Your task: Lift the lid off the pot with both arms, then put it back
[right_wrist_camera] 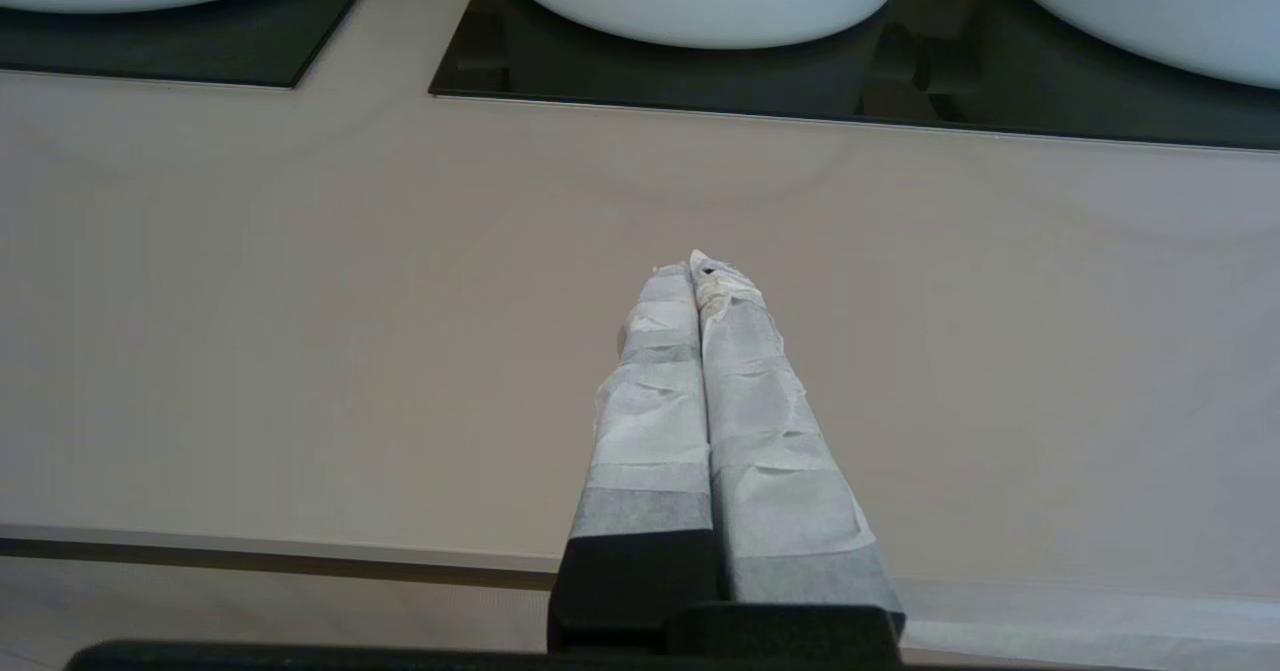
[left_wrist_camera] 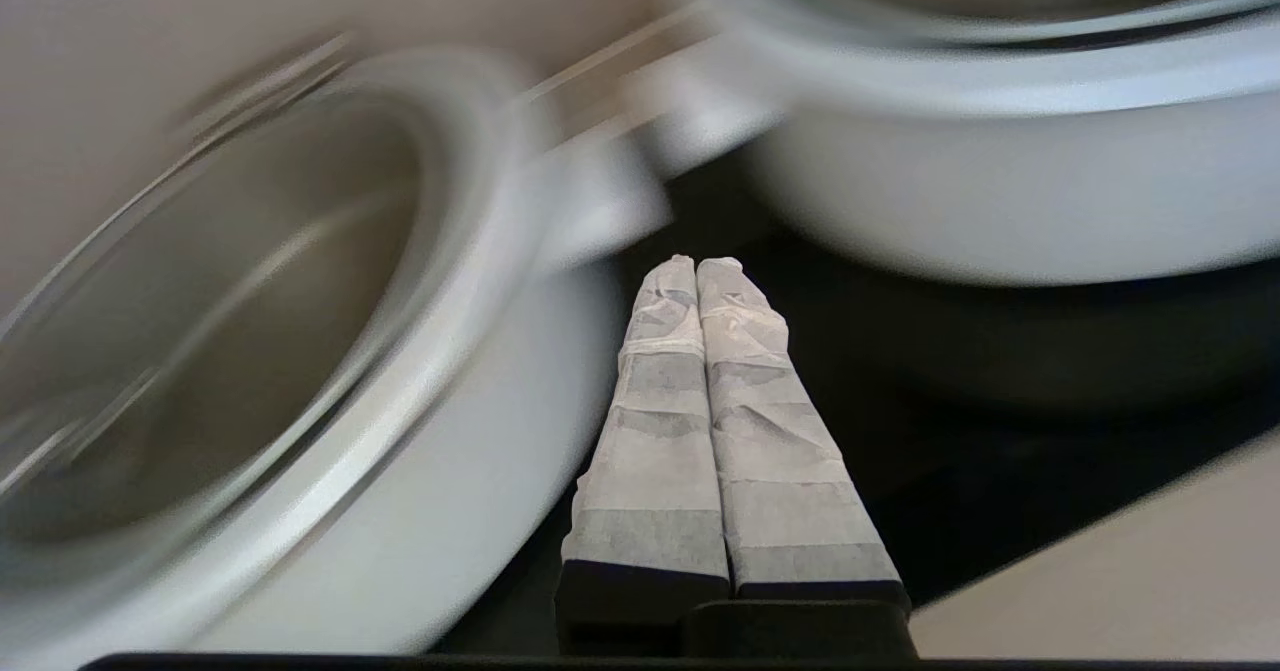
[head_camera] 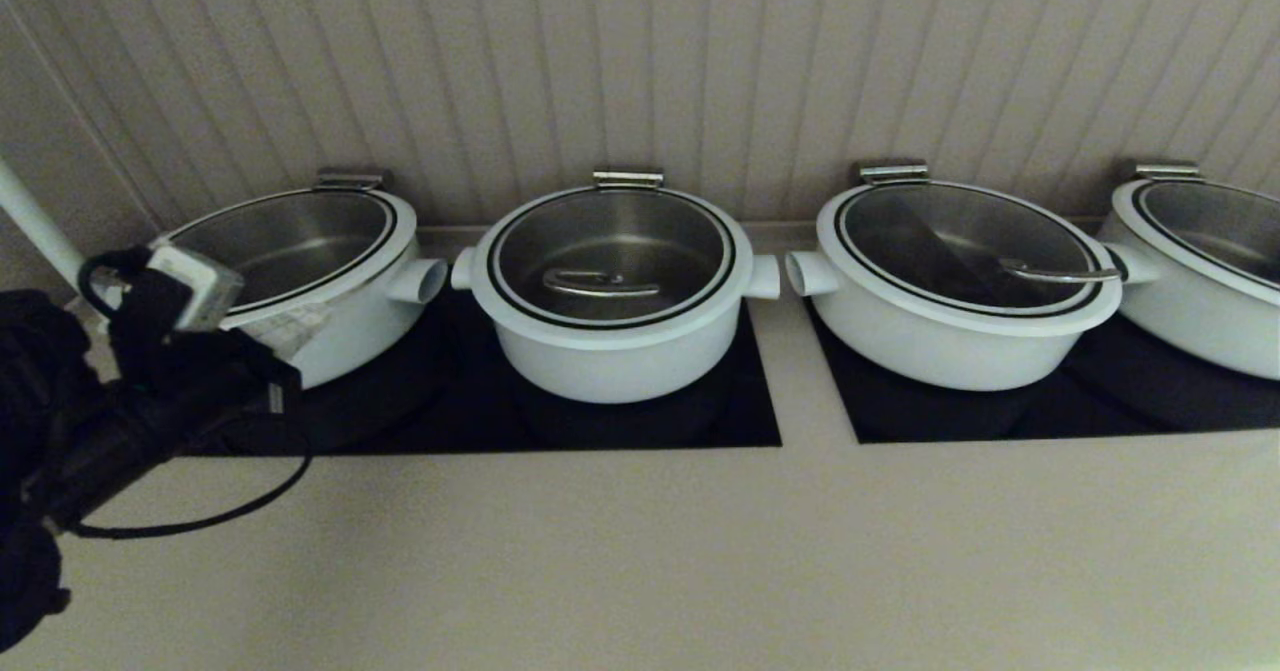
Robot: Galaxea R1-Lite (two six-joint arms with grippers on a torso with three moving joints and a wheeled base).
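Note:
The pot (head_camera: 612,351), white with stubby side handles, stands second from the left on a black cooktop. The lid (head_camera: 690,213) sits on it, with its steel hook handle (head_camera: 600,283) at the centre. My left arm (head_camera: 150,391) reaches in at the lower left, in front of the leftmost pot. My left gripper (left_wrist_camera: 697,263) is shut and empty, low over the black cooktop, pointing into the gap between two white pots. My right gripper (right_wrist_camera: 695,266) is shut and empty over the beige counter near its front edge, out of the head view.
Wider white pots stand at the left (head_camera: 340,301), right (head_camera: 950,321) and far right (head_camera: 1200,291), each with a glass lid. Two black cooktops (head_camera: 700,421) lie in the beige counter (head_camera: 640,551). A ribbed wall closes the back.

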